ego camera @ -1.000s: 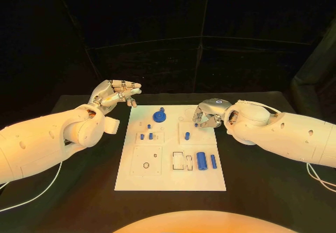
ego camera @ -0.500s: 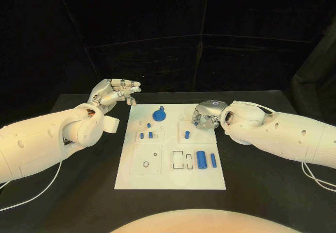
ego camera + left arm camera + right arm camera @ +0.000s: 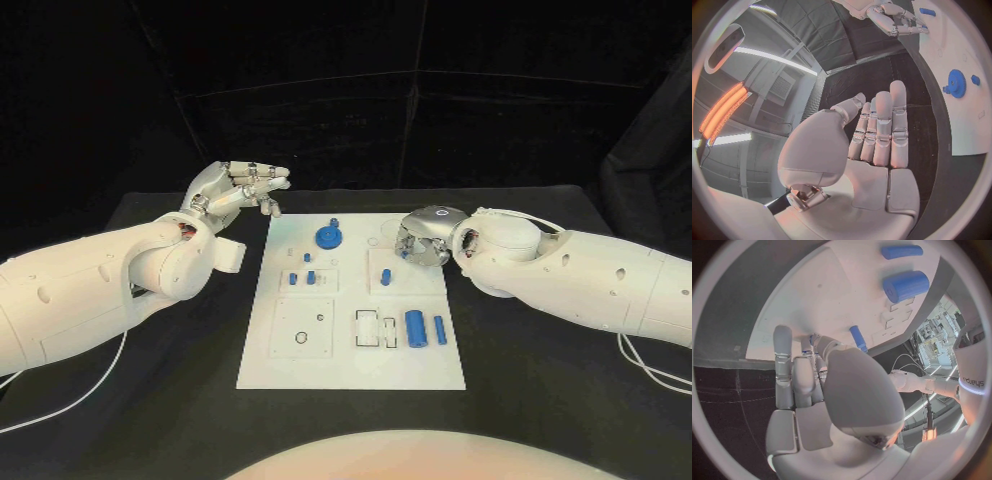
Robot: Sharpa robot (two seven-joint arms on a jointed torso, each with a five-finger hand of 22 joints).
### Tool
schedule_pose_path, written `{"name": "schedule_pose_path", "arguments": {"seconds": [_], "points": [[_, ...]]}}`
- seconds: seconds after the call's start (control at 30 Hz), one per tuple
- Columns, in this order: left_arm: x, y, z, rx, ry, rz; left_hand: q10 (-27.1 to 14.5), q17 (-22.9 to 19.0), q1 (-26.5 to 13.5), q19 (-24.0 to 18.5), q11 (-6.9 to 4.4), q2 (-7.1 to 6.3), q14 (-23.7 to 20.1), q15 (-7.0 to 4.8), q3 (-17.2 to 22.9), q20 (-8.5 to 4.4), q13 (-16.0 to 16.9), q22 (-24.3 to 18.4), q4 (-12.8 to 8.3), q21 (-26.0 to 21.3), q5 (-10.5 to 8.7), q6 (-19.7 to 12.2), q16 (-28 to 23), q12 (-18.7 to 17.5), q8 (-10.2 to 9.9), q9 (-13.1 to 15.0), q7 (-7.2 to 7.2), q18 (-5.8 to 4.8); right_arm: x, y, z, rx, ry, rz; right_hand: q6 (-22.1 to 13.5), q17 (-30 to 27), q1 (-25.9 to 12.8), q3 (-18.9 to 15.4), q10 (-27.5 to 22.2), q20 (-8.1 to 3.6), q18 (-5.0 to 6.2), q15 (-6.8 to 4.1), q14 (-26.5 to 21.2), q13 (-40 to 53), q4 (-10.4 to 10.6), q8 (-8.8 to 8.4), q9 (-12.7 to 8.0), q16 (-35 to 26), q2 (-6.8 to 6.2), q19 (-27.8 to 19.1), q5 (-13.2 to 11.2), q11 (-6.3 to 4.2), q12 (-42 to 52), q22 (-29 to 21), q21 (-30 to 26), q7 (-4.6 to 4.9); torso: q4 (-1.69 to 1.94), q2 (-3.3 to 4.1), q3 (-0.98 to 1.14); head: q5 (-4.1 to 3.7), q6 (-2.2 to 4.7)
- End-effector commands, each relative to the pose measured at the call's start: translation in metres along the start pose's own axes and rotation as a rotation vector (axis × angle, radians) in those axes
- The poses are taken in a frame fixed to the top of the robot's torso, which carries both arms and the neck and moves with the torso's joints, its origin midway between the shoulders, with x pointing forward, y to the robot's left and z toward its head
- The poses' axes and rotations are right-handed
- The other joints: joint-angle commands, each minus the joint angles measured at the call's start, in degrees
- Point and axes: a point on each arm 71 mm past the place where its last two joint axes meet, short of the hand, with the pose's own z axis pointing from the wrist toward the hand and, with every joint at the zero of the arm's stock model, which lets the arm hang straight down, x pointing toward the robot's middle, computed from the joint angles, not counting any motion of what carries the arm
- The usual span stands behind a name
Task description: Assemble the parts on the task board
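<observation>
Left robot hand: the left robot hand [image 3: 234, 190] hovers over the dark surface [image 3: 534, 360] just off the far-left corner of the task board [image 3: 353, 365], palm facing sideways; in the left wrist view its fingers [image 3: 882, 130] lie straight and side by side, with nothing in them.
Left wrist extra: that view looks along the board's far edge and catches the blue gear [image 3: 957, 82], with the other hand far beyond it.
Task board: it lies in the middle of the surface, long side running near to far; dark tabletop borders it on both sides and at the near end.
Parts: the blue gear [image 3: 329, 238] stands near the far edge; small blue pegs [image 3: 302, 277] sit left of centre; a blue pin [image 3: 387, 279] lies just right of centre; a thick blue cylinder [image 3: 414, 328] and a thin blue rod [image 3: 438, 332] lie side by side near the right edge.
Right robot hand: the right robot hand [image 3: 418, 238] hangs over the board's far-right corner, fingers curled downward.
Right wrist extra: the fingers [image 3: 792, 375] reach down to the white plate beside the pin [image 3: 858, 338]; whether they hold anything, I cannot tell.
</observation>
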Motion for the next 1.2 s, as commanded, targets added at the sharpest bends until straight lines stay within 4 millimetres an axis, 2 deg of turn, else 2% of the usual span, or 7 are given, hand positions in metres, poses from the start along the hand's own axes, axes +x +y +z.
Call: {"name": "schedule_pose_path", "arguments": {"seconds": [0.03,0.3,0.43,0.97,1.1,1.2], "points": [[-0.001,-0.001,0.000,0.002,-0.004,-0.005,-0.3,-0.2,-0.9,0.6,0.29,0.22,0.1,-0.21,-0.4,0.07,0.1,-0.2,0.6,-0.4,-0.11,-0.2,0.0,0.4,0.1,-0.1,0.42,0.22,0.002,-0.001,0.000,0.023,-0.008,-0.032,0.7,0.9,-1.1,2.2,0.9,-0.24,-0.70,-0.42,2.0,0.2,-0.9,0.14,0.1,0.8,0.47,0.9,-0.8,-0.20,0.4,2.1,1.5,-0.15,-0.03,-0.01,0.02,0.02,-0.02],[-0.002,0.000,0.000,-0.004,-0.005,-0.004,-0.5,-0.3,-1.4,0.7,0.35,0.22,0.1,-0.13,-0.8,0.15,0.1,-0.4,1.0,-0.6,-0.11,-0.4,0.1,0.5,0.2,-0.2,0.46,0.21,-0.003,0.004,0.000,0.010,-0.079,-0.039,2.3,1.3,-3.9,7.4,2.4,-0.70,-1.41,-0.78,2.2,0.3,-3.7,0.39,0.3,1.7,-0.11,2.6,-1.5,-0.64,0.9,7.0,5.0,-0.55,-0.04,-0.01,0.01,0.03,-0.26],[-0.003,0.000,0.000,-0.006,-0.008,-0.003,-0.5,-0.3,-1.4,0.7,0.35,0.21,0.1,-0.13,-0.8,0.15,0.1,-0.4,1.0,-0.6,-0.11,-0.4,0.1,0.5,0.2,-0.2,0.46,0.21,-0.006,0.006,-0.002,-0.001,-0.116,-0.035,2.5,1.2,-5.3,8.8,2.6,-0.76,-1.58,-0.78,2.2,0.3,-4.8,0.28,0.3,1.7,-0.43,3.0,-1.6,-0.73,0.9,8.3,5.9,-0.53,-0.09,0.02,0.06,0.07,-0.35],[-0.008,0.001,0.000,-0.012,-0.019,0.003,-0.6,-0.4,-1.3,0.7,0.33,0.16,0.1,-0.13,-0.8,0.16,0.1,-0.5,0.9,-0.7,-0.10,-0.5,0.1,0.6,0.2,-0.2,0.44,0.23,-0.017,0.011,-0.022,-0.037,-0.217,0.003,2.6,1.2,-7.2,9.5,2.6,-0.73,-2.02,-0.78,2.2,0.3,-5.4,0.18,0.3,1.9,-0.86,4.0,-2.1,-0.78,0.9,11.1,7.6,-0.60,-0.01,-0.16,-0.01,-0.05,-0.01],[-0.009,0.001,0.000,-0.013,-0.021,0.004,-0.6,-0.4,-1.3,0.7,0.33,0.16,0.1,-0.13,-0.8,0.16,0.1,-0.5,0.9,-0.7,-0.10,-0.5,0.1,0.6,0.2,-0.2,0.44,0.23,-0.020,0.018,-0.027,-0.056,-0.230,0.031,2.7,1.2,-7.3,9.6,2.6,-0.75,-2.14,-0.79,2.2,0.3,-5.6,0.17,0.3,1.9,-0.87,4.2,-2.1,-0.79,0.9,11.9,8.1,-0.60,-0.03,-0.09,-0.02,0.10,0.01],[-0.008,0.001,0.000,-0.014,-0.021,0.004,-0.6,-0.4,-1.3,0.7,0.33,0.16,0.1,-0.13,-0.8,0.16,0.1,-0.5,0.9,-0.7,-0.10,-0.5,0.1,0.6,0.2,-0.2,0.44,0.23,-0.023,0.031,-0.031,-0.091,-0.243,0.057,2.7,1.1,-7.3,9.7,2.6,-0.76,-2.16,-0.79,2.1,0.3,-5.6,0.16,0.3,1.8,-0.89,4.3,-2.0,-0.79,0.9,12.1,8.2,-0.60,-0.04,-0.05,-0.02,0.49,0.00]]}}
